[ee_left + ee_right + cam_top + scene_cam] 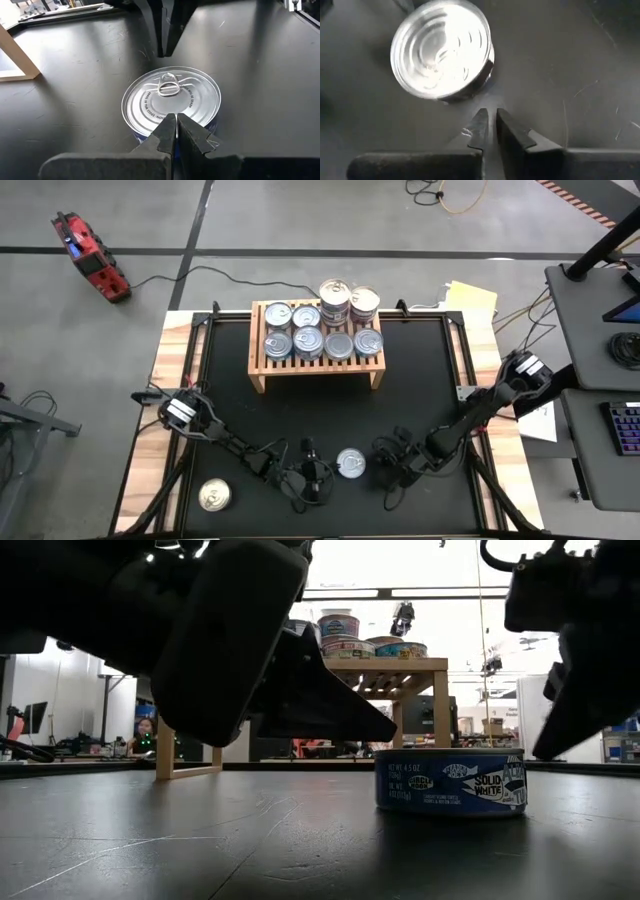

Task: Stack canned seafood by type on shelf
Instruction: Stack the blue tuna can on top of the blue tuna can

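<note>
A flat blue-labelled can (350, 463) with a silver pull-tab lid (171, 97) stands on the black mat near the table's front edge, between my two grippers. My left gripper (322, 473) is shut, its tips (176, 120) at the can's left rim. My right gripper (385, 470) is shut just right of the can (442, 47) and points down at the mat, clear of it. The light-wood shelf (258, 355) stands at the far middle with several cans (322, 340) on its slatted top, some stacked at its far right (335, 298). My left gripper comes at the can slanting down from the table's left, its shut fingertips (390, 733) right at the lid's rim (150, 131). I cannot tell whether they touch it. The can stands flat on the mat.
Another silver-lidded can (213, 496) stands at the table's near left corner. Bare mat (320, 420) lies between the shelf and the grippers. A desk with a keyboard (625, 425) stands beyond the table's right edge.
</note>
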{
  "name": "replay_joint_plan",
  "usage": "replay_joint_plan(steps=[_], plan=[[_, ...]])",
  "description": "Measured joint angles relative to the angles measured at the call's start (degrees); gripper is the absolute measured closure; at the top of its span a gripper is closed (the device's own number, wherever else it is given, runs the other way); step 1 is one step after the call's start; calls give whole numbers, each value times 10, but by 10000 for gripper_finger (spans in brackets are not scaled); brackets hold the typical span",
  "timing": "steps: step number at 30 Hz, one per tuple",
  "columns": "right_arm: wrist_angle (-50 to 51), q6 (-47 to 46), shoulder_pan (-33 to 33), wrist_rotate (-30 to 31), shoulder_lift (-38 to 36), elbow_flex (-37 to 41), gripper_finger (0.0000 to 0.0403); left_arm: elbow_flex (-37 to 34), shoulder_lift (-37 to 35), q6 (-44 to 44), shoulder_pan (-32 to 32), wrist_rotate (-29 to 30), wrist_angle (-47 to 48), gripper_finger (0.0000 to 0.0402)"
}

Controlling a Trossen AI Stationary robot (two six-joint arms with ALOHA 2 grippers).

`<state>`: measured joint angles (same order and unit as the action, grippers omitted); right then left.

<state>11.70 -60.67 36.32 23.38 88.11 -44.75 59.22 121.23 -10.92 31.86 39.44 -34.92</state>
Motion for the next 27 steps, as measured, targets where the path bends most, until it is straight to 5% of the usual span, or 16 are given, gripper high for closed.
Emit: replay_joint_plan(steps=[15,27], plan=[[-5,-25,-37,-28,-16,0,193,-4,0,9,0,-1,-1,401],[-5,-24,-56,-83,-16,0,145,16,-1,58,-8,-14,1,401]])
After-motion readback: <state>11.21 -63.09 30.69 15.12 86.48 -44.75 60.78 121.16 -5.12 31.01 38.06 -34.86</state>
